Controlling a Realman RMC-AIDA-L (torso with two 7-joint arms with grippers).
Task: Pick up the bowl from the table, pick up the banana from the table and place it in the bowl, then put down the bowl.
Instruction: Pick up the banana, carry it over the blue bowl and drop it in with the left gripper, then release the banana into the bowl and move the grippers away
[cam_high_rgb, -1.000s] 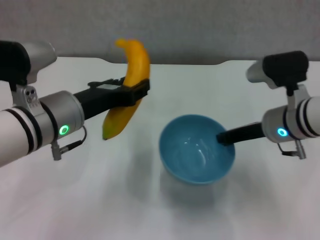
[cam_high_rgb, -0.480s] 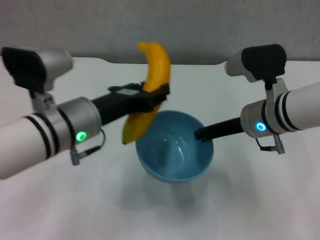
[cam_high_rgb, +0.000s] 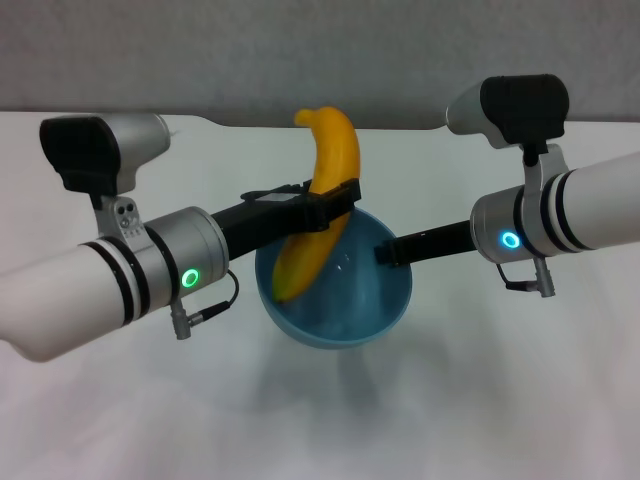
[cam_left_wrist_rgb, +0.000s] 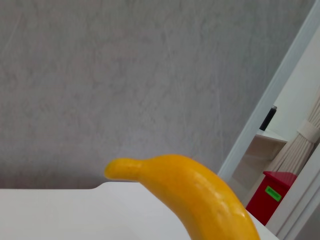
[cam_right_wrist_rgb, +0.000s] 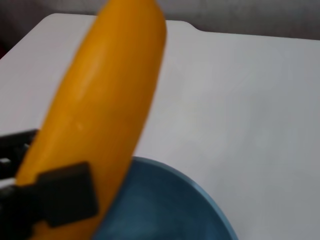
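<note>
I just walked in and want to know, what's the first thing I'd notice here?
The curved yellow-orange banana, standing nearly upright in the left gripper, its lower end dipping into the glossy light blue bowl. The right gripper holds that bowl by its rim, up above the plain white table.

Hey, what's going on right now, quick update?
Left gripper shut on banana, lower end dipping into bowl. Right gripper holds bowl's rim, raised above table. Nothing in the way.

Banana (cam_right_wrist_rgb: 107, 107) upright over bowl (cam_right_wrist_rgb: 165, 205) rim, dark claw (cam_right_wrist_rgb: 50, 200) clamped on it, white table (cam_right_wrist_rgb: 240, 90) behind
</note>
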